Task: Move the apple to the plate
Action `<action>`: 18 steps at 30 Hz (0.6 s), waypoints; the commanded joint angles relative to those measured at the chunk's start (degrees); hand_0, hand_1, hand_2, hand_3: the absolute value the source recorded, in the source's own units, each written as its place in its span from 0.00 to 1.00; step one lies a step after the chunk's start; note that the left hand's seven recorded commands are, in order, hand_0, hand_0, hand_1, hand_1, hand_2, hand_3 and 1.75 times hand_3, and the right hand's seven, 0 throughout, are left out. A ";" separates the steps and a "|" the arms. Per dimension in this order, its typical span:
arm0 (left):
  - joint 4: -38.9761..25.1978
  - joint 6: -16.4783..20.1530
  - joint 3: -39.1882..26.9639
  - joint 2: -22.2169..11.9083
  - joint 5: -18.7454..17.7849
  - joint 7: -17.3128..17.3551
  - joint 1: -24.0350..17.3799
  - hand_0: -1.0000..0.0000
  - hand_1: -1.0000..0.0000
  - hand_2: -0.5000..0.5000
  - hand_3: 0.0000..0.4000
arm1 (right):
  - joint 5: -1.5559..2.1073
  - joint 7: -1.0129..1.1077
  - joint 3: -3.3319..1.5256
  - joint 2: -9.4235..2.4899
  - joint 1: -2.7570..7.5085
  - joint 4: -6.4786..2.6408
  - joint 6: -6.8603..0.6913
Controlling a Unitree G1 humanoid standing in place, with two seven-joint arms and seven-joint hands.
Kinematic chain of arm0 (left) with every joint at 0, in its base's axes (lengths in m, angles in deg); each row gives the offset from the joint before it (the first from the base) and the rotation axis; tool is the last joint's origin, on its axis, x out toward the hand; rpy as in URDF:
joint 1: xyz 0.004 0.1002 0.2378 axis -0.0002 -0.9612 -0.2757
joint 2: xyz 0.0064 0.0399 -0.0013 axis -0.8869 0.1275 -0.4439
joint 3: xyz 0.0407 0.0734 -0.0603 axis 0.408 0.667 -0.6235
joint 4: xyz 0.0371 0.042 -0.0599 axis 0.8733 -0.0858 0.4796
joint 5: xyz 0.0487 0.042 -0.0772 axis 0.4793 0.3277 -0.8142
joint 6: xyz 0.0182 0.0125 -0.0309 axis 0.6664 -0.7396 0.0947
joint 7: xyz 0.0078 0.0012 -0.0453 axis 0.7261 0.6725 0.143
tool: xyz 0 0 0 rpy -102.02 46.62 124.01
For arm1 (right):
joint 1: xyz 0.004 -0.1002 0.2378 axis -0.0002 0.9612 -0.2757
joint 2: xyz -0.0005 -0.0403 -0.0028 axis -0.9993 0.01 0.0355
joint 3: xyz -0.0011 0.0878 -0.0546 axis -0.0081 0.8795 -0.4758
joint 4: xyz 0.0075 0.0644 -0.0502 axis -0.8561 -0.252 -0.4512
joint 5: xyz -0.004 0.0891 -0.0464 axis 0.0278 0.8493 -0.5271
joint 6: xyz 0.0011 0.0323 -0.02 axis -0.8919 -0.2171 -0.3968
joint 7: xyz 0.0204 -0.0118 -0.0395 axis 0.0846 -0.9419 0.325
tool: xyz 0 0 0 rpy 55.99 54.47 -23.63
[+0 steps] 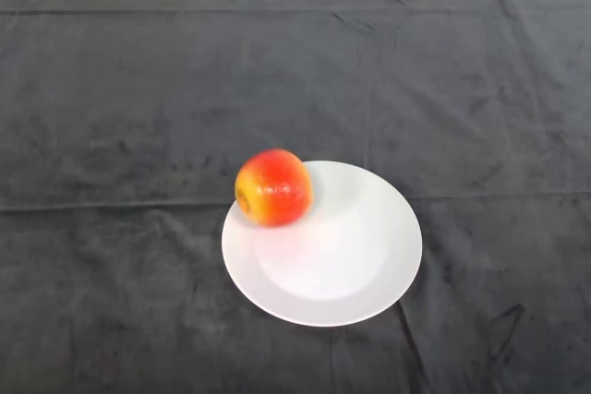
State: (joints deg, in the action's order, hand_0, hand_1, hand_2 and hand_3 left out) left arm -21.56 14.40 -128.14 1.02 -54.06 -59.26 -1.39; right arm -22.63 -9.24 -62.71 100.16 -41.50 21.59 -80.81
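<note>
A red and yellow apple [273, 187] rests on the upper left part of a white round plate [360, 265], over its rim and inner slope. The plate lies on the dark cloth near the middle of the table, a little toward the front.
The dark cloth [138, 89] covers the whole table, with creases across it. The table's far edge runs along the top of the view.
</note>
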 commanded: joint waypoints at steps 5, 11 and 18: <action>2.03 -1.77 1.20 -4.93 -0.75 -0.35 3.37 1.00 1.00 0.50 0.00 | -0.70 -0.34 0.67 1.75 0.05 -1.27 0.69; 1.72 -1.81 1.66 -4.65 -0.96 -0.58 3.33 1.00 1.00 0.50 0.00 | -0.69 -0.37 0.66 1.73 -0.02 -1.37 0.72; 1.83 -1.85 1.90 -4.78 -1.40 -0.31 3.17 1.00 1.00 0.50 0.00 | -0.68 -0.38 0.64 1.73 -0.07 -1.44 0.76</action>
State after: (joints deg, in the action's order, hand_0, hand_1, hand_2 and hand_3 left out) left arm -21.56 14.40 -127.57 1.02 -54.83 -59.26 -1.39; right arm -22.63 -9.24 -62.71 100.16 -41.50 21.03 -80.80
